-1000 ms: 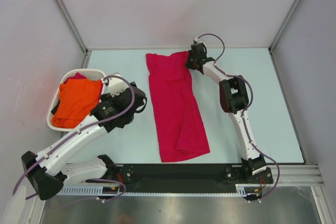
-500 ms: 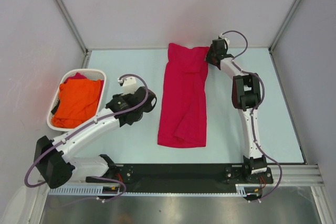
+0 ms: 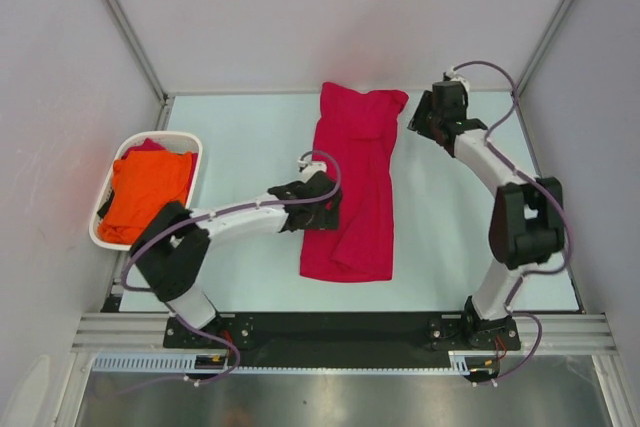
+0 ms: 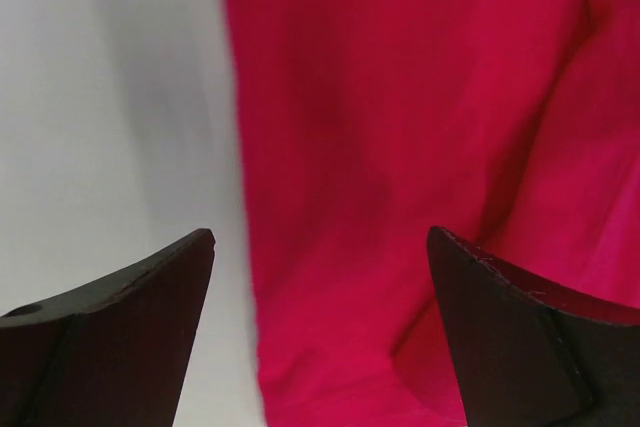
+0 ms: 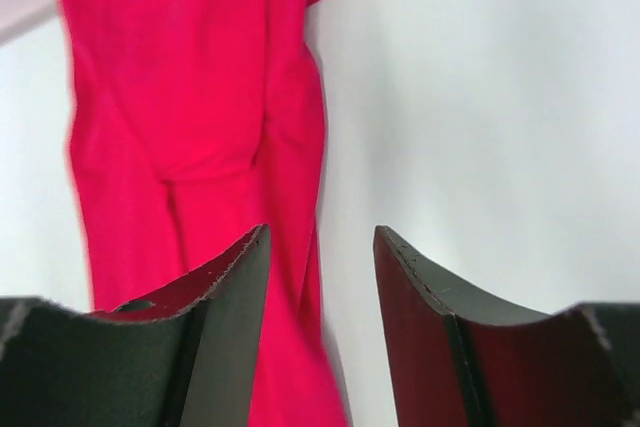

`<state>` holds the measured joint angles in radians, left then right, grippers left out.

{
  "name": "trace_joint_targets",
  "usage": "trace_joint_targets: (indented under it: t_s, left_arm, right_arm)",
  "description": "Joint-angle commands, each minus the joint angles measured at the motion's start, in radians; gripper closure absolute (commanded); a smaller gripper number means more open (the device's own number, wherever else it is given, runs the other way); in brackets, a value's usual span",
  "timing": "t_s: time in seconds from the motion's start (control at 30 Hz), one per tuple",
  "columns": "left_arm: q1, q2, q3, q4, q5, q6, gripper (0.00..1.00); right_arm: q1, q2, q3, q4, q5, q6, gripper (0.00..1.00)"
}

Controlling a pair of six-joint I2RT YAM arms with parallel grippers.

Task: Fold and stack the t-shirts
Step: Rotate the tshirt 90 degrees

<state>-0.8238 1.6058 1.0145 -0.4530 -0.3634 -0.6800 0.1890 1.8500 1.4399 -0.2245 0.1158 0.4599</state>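
No legible txt, labels, nos. or signs in any view.

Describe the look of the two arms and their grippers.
The left arm and right arm have white links, black joint housings and a looping purple-grey cable each. The left gripper and right gripper end in two black wedge-shaped fingers.

White arms (image 3: 240,215), black joints (image 3: 524,219), purple cables (image 3: 487,63)
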Motion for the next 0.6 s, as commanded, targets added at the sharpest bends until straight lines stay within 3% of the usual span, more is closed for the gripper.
trace_joint_targets:
  t_s: [0.0,0.17,0.3,0.4,0.57]
  left_arm:
    - [-0.066,0.066,0.062,0.108,0.126,0.019,0.07]
    - [-0.124,0.029,0.024,0.149,0.146,-0.027,0.09]
    - [-0.129,-0.006,-0.013,0.136,0.124,-0.058,0.09]
    - [-0.130,-0.056,-0.056,0.091,0.049,-0.078,0.09]
    - [-0.130,-0.144,-0.103,-0.033,-0.089,-0.116,0.04]
  right_arm:
    - [-0.002,-0.190,-0.123,-0.022,-0.027,0.003,0.49]
    - [-0.002,-0.363,-0.293,-0.110,-0.138,0.022,0.51]
    - [0.013,-0.445,-0.418,-0.182,-0.238,0.055,0.60]
    - [0.036,-0.524,-0.554,-0.208,-0.284,0.085,0.66]
    - [0.119,-0.653,-0.720,-0.217,-0.323,0.149,0.68]
